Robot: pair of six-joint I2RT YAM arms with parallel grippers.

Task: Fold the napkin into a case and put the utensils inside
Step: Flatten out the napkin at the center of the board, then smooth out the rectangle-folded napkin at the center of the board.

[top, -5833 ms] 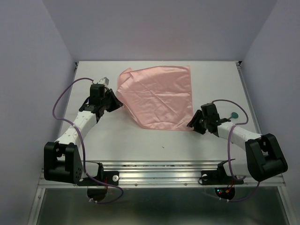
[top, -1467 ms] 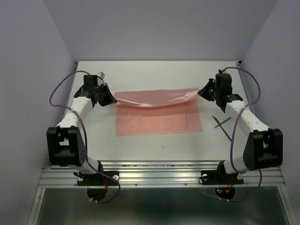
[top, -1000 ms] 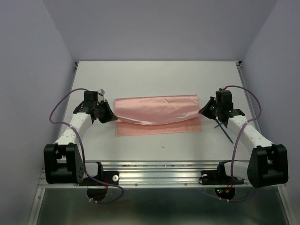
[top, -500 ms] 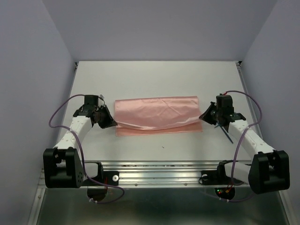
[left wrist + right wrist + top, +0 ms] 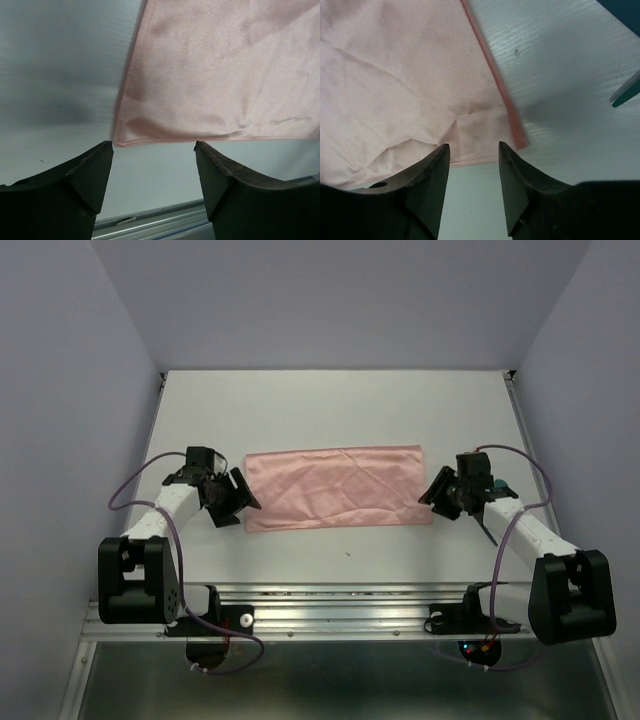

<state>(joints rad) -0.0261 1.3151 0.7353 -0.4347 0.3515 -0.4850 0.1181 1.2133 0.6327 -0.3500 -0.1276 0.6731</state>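
- both arms reach low; left tool (image 5: 234, 502) and right tool (image 5: 438, 496), each spread and gripping nothing, flank the napkin (image 5: 335, 488) at its near corners.
- the thin salmon-pink cloth, a creased folded rectangle, lies flat on the white desk (image 5: 340, 405).

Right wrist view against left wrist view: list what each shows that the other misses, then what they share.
Only the right wrist view shows the dark-teal utensils at its right edge, and a darker layered strip along the napkin side edge. Only the left wrist view shows the metal rail at the table's near edge, and the cloth's other near corner. Both show the salmon-pink napkin lying flat on the white table, with the right pincer and the left pincer each open and empty, just short of a corner.
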